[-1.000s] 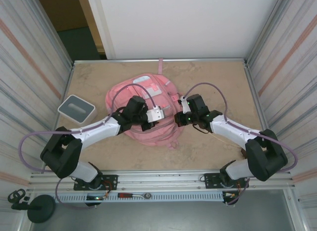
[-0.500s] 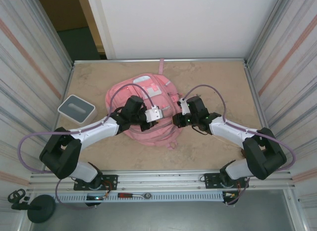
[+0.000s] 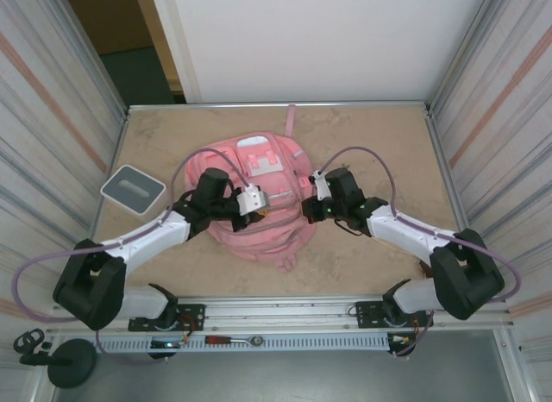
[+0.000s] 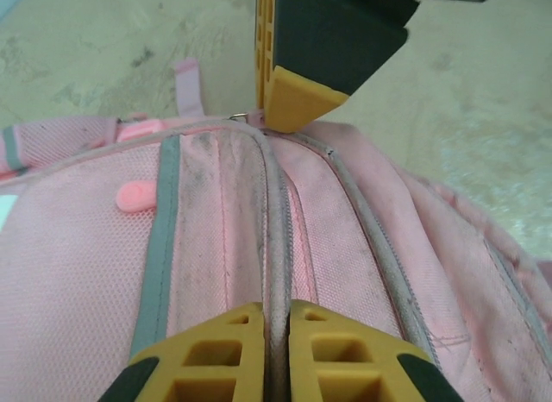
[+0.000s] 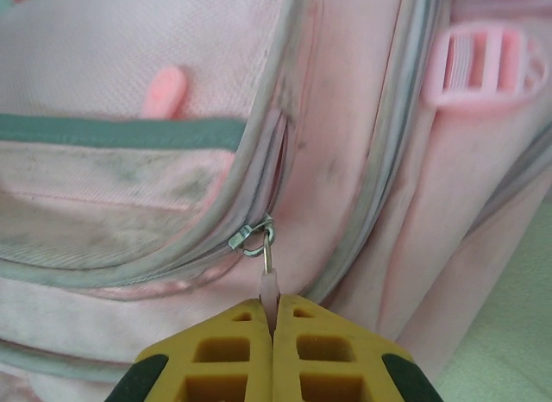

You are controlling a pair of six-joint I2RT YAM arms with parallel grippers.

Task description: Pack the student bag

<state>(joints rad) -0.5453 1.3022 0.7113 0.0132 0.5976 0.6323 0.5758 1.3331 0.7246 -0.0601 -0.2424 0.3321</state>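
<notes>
At the far left the grey box (image 3: 133,189) is sitting untouched on the table (image 3: 371,135), while the left arm is drawing back toward its own side, its elbow swinging lower and further out than a second ago. The left gripper (image 4: 276,309) is staying clamped shut on a ridge of fabric along a zip line of the student bag (image 3: 274,173). The bag is coming with it, sliding and turning, so it is now lying mid-table a little left of centre with its top loop tipping rightward. On the right, the right gripper (image 5: 273,309) is pinching the pink zip pull (image 5: 269,285), jaws fully together, and is keeping nearly the same spot as before. With one side tugging and the other anchoring the pull, the slider (image 5: 253,238) is probably travelling along its track. A narrow slit is showing above it, so a pocket seems to be starting to open for packing.
</notes>
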